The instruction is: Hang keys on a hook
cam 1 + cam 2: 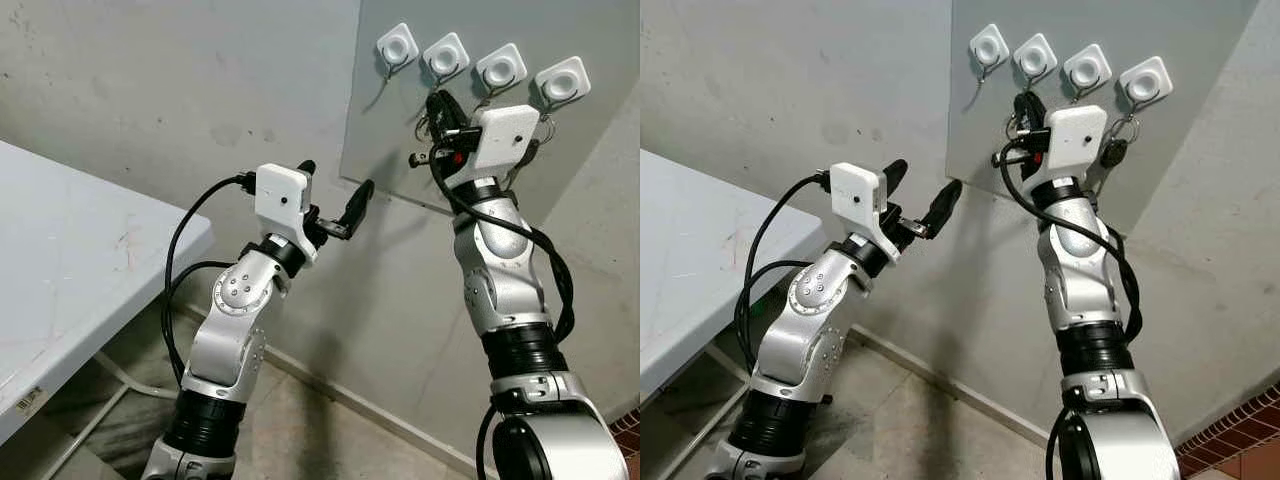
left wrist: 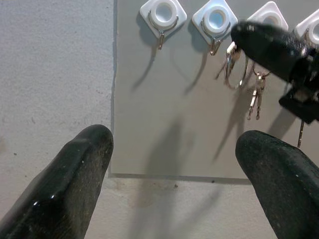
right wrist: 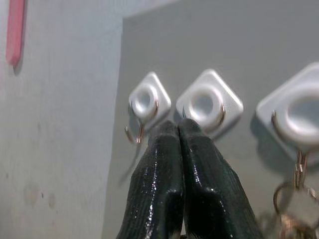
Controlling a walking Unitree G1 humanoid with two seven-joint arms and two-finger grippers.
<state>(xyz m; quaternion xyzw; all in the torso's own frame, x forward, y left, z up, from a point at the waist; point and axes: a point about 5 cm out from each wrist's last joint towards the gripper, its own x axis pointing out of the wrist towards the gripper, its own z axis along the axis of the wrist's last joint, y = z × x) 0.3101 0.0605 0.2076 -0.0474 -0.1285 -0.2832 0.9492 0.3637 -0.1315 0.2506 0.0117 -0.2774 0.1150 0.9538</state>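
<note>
My left hand (image 1: 335, 195), fingers spread and holding nothing, waits below the board (image 1: 400, 130). My right hand (image 1: 440, 105), fingers pressed together, is up at the second hook (image 3: 207, 107). Keys (image 2: 255, 94) hang from the third hook (image 1: 500, 68); my right hand still holds a key ring, next hang it on the second hook.

Even, soft daylight fills the head views, somewhat soft in detail. Hooks (image 2: 163, 13) throw long diagonal shadows down the grey board (image 2: 174, 124). The right wrist view is soft, its foreground fingers (image 3: 164, 189) glossy and blurred.
</note>
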